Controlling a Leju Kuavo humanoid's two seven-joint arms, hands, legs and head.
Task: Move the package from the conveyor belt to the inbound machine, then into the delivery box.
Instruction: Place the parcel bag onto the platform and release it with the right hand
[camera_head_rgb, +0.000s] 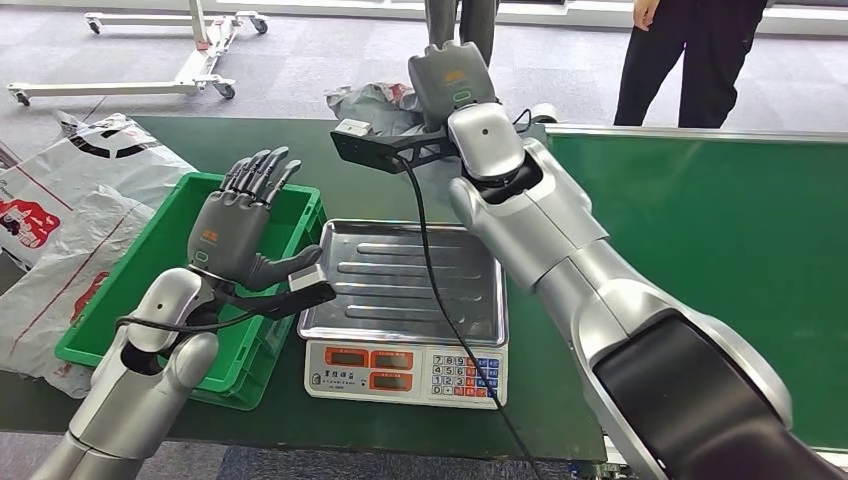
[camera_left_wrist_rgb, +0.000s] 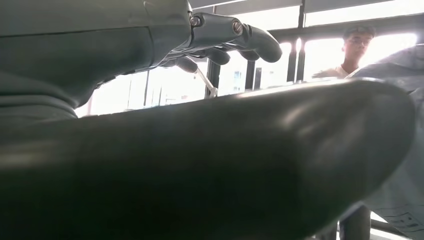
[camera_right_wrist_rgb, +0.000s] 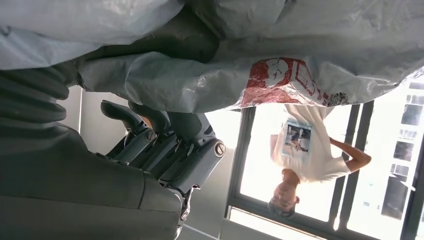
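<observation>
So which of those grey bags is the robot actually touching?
The crumpled grey bag at the far edge of the table, under the right hand. The flat bags by the green crate lie untouched.

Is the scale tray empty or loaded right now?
Empty. The scale tray shows bare ribbed metal in the head view; the package sits beyond it, at the right robot hand.

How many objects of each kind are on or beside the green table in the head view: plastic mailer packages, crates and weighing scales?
Grey and white plastic mailer packages: 3
Green plastic crate: 1
Weighing scale with steel tray: 1
Total: 5
</observation>
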